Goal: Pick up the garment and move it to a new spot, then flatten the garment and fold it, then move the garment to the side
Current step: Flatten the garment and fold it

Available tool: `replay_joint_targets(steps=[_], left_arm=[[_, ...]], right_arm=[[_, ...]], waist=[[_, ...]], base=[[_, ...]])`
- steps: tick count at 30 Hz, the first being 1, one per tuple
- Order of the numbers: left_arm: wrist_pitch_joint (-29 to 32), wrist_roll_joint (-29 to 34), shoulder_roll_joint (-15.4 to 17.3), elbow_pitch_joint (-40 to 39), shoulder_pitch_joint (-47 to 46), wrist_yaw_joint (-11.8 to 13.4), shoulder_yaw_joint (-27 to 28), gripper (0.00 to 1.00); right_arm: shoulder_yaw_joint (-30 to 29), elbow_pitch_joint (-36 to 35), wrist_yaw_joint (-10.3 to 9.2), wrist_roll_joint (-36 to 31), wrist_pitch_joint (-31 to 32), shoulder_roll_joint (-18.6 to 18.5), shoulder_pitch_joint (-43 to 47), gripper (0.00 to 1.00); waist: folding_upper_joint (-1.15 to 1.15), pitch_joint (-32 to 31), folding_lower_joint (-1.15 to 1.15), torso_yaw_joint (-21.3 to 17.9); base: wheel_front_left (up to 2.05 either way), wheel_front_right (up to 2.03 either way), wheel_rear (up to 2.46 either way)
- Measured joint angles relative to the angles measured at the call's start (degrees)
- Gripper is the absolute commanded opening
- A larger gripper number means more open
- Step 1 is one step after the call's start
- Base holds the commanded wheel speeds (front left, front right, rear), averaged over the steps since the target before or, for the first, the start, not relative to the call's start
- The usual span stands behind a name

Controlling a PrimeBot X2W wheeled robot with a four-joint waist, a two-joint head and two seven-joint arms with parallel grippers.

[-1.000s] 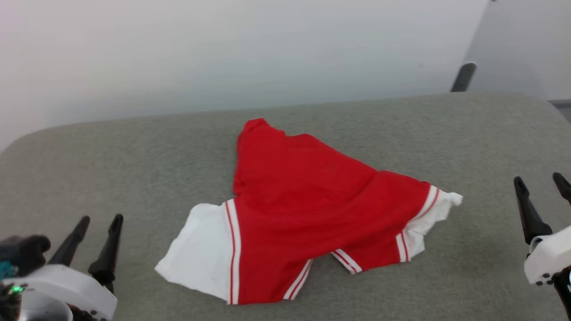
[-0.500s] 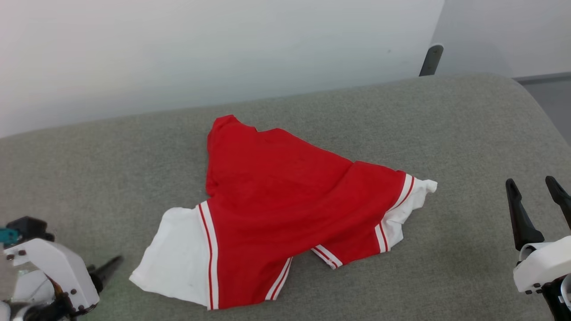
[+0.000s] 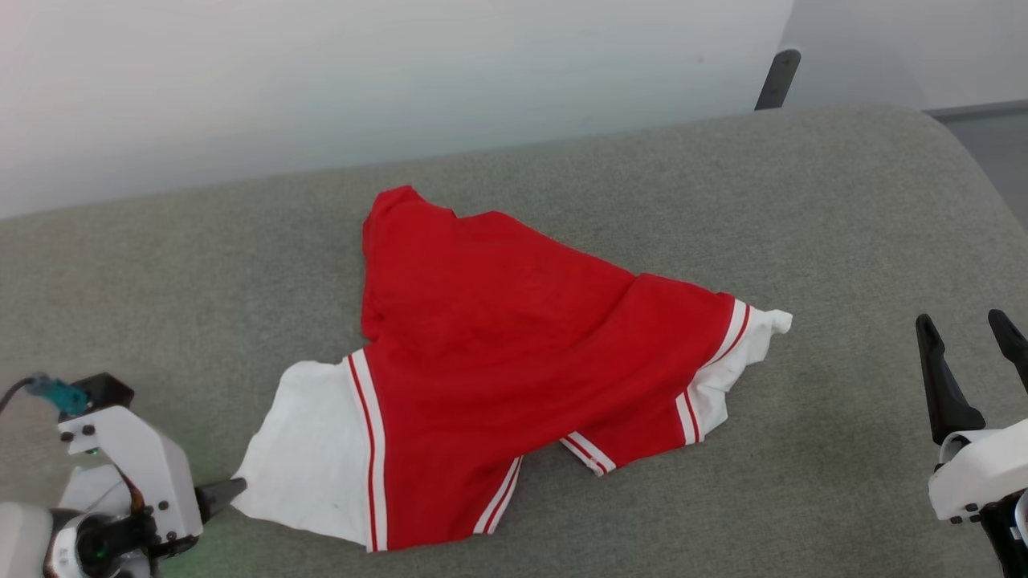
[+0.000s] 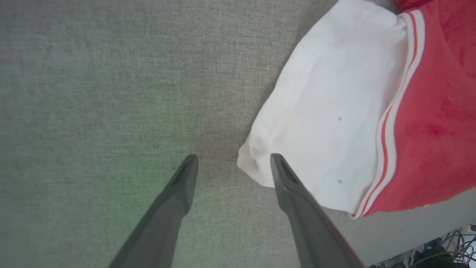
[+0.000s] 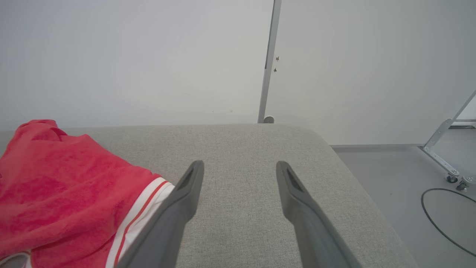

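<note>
Left wrist view shows the left pincer (image 4: 233, 158) open, empty, the garment's (image 4: 334, 111) white corner between its fingers (image 4: 293, 193); the right pincer (image 5: 240, 163) open, empty.

Bright, even, diffuse light. Shadows faint, soft under garment (image 3: 482, 361) edge. Wall (image 3: 321, 80) washed out. Green glow on surface (image 4: 93, 167) by left gripper (image 4: 233, 158). Wrist views sharp, finger bases slightly soft.
</note>
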Motion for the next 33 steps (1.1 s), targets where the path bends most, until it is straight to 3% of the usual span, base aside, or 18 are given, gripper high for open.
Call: replay_joint_targets(steps=[15, 16, 17, 18, 33], left_arm=[[1.10, 2.56, -0.12, 7.84, -5.64, -2.35, -4.37, 1.00], [1.45, 2.41, -0.38, 8.17, -5.86, -2.41, -4.48, 0.95], [1.94, 2.18, -0.46, 8.38, -6.13, -2.87, -4.89, 0.42], [1.96, 2.13, -0.43, 8.49, -6.56, -3.49, -5.06, 0.00], [-2.87, 4.02, -0.97, 10.28, -10.73, -5.80, -6.77, 0.00]], right_arm=[[0.13, -0.63, 0.00, 0.33, 1.10, -0.59, -1.12, 1.00], [0.42, -0.62, 0.00, 0.45, 1.42, -0.65, -1.14, 1.00], [0.79, -0.57, 0.00, 0.74, 1.72, -0.78, -1.19, 1.00], [1.04, -0.47, 0.00, 1.05, 2.18, -0.91, -1.28, 1.00], [10.13, 3.15, 0.00, 10.07, 20.64, -6.14, -4.72, 1.00]], waist=[[0.00, 2.79, 0.00, 0.01], [0.00, 2.90, 0.00, 0.06], [0.00, 3.03, 0.00, 0.12], [0.00, 3.12, 0.00, 0.25], [0.00, 5.40, 0.00, 2.86]], base=[[0.00, 0.00, 0.00], [0.00, 0.00, 0.00], [0.00, 0.00, 0.00], [0.00, 0.00, 0.00], [0.00, 0.00, 0.00]])
